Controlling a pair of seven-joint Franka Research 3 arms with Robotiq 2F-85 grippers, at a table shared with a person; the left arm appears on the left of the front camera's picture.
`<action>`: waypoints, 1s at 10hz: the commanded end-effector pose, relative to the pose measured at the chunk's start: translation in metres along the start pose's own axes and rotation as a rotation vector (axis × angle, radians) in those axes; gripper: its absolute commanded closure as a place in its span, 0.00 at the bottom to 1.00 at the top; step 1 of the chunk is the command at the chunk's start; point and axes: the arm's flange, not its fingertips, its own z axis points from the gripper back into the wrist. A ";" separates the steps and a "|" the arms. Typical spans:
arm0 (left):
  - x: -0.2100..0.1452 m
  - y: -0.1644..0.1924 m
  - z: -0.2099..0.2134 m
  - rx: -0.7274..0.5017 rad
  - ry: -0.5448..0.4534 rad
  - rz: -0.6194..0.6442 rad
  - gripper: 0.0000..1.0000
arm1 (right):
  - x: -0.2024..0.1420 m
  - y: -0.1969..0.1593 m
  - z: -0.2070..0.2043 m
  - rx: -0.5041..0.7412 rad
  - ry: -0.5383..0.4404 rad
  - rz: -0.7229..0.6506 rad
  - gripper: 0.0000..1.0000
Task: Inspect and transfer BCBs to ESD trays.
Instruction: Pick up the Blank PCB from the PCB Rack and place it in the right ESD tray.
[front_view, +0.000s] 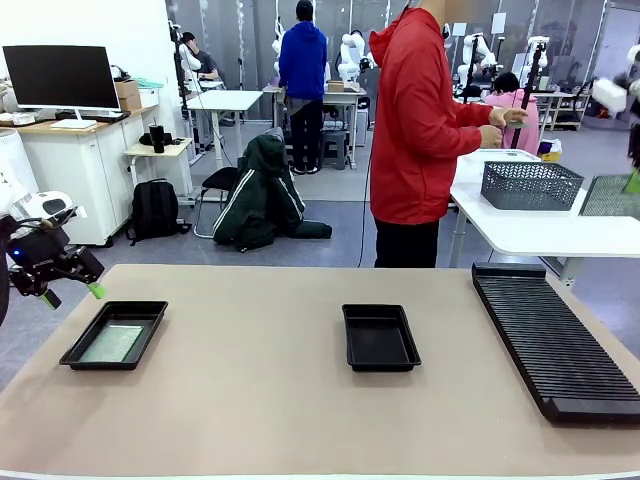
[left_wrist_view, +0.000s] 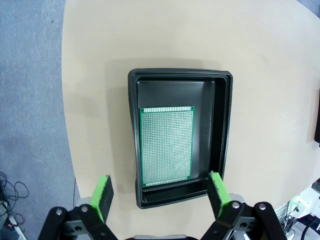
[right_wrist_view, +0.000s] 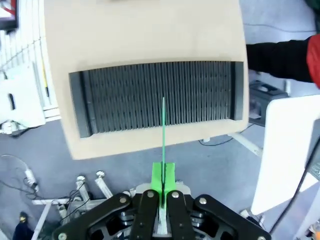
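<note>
An ESD tray (front_view: 78, 352) lies at the table's left with one green BCB (front_view: 112, 343) flat on its floor. Seen from the left wrist, that BCB (left_wrist_view: 166, 146) lies in the tray (left_wrist_view: 224, 125). My left gripper (left_wrist_view: 160, 192) hangs open above the tray's near end, holding nothing. It hovers over the tray (front_view: 70, 282). A second ESD tray (front_view: 380, 337) sits mid-table, nothing in it. My right gripper (right_wrist_view: 163, 176) is shut on a BCB (right_wrist_view: 163, 130), seen edge-on, high over the ribbed rack. This gripper (front_view: 633, 172) is at the right edge with its green BCB (front_view: 608, 197).
A long black ribbed rack (front_view: 555, 335) runs along the table's right side. A person in a red hoodie (front_view: 415, 130) stands beyond the far edge, hands over a grey mesh basket (front_view: 530, 185) on a white side table (front_view: 520, 232).
</note>
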 end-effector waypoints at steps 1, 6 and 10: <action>0.000 0.001 0.000 -0.003 -0.010 -0.002 0.00 | 0.002 -0.007 0.036 0.023 -0.001 -0.043 0.98; 0.000 0.001 0.000 -0.003 -0.010 -0.002 0.00 | 0.003 0.022 0.113 -0.013 -0.049 -0.069 0.98; 0.000 0.001 0.000 -0.003 -0.010 -0.002 0.00 | -0.001 0.023 0.111 -0.018 -0.015 -0.045 0.98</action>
